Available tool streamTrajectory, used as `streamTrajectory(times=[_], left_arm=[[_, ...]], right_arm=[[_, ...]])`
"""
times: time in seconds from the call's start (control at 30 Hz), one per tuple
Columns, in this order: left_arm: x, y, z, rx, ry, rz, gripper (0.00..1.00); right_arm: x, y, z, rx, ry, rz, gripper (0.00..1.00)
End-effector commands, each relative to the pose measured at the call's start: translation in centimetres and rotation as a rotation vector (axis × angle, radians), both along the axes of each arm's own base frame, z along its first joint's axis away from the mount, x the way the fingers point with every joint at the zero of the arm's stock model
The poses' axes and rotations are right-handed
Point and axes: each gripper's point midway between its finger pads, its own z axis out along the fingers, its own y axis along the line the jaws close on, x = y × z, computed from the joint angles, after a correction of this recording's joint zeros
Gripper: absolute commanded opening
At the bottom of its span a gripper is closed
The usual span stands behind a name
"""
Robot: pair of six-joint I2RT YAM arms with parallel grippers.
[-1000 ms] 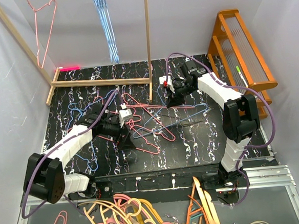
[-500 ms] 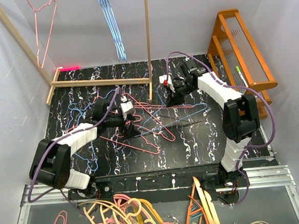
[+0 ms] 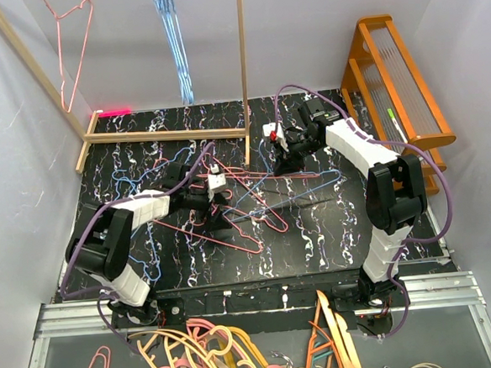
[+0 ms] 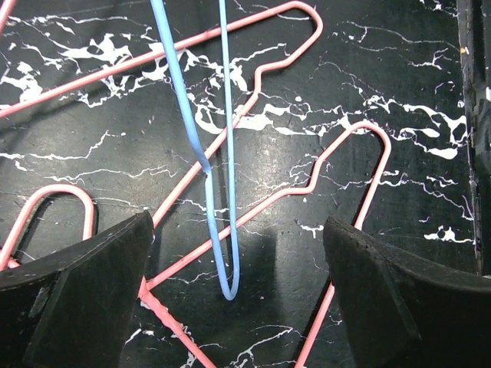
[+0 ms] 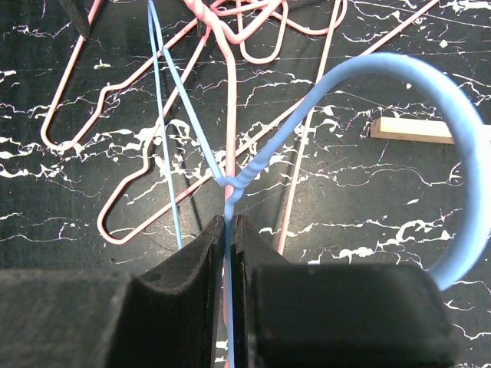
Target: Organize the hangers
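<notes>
A tangle of pink and light blue wire hangers (image 3: 251, 202) lies on the black marbled table (image 3: 333, 228). My left gripper (image 3: 222, 204) is open just above the tangle's left side. In the left wrist view its jaws (image 4: 238, 230) stand wide apart around the loop of a blue hanger (image 4: 224, 253), which lies over pink hangers (image 4: 307, 184). My right gripper (image 3: 288, 160) is shut on a blue hanger (image 5: 238, 184) just below its twisted neck, and the hook (image 5: 430, 100) curves up to the right. One pink hanger (image 3: 71, 44) and several blue hangers (image 3: 175, 46) hang at the back.
A wooden rack's upright post (image 3: 243, 66) and base rail (image 3: 166, 135) stand at the back of the table. An orange wooden rack (image 3: 398, 81) stands at the right. Thicker orange, pink and cream hangers (image 3: 207, 355) lie below the near edge.
My left arm has swung right and further out, bringing the open gripper over the tangle. The hanging blue hangers sway slightly. The right arm has barely moved.
</notes>
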Motion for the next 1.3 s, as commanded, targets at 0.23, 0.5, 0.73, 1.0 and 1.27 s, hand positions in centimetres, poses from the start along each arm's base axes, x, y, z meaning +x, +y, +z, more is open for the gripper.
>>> streamTrajectory(times=[0.23, 0.5, 0.73, 1.0, 1.27], left_arm=[[-0.8, -0.4, -0.3, 0.003, 0.049, -0.109, 0.28], [2.1, -0.8, 1.7, 0.106, 0.134, 0.006, 0.0], [-1.1, 3.1, 6.6, 0.253, 0.104, 0.099, 0.0], [-6.1, 6.7, 13.6, 0.274, 0.029, 0.217, 0.0], [-5.5, 8.8, 20.2, 0.319, -0.009, 0.403, 0.0]], right_arm=[[0.0, 0.6, 2.3, 0.07, -0.023, 0.003, 0.08], [-0.3, 0.7, 2.8, 0.088, -0.038, 0.026, 0.15], [1.6, -0.2, 5.6, 0.102, -0.06, -0.088, 0.98], [2.3, -1.7, 8.5, 0.073, -0.135, -0.183, 0.98], [8.2, -3.7, 14.7, 0.173, -0.357, -0.485, 0.98]])
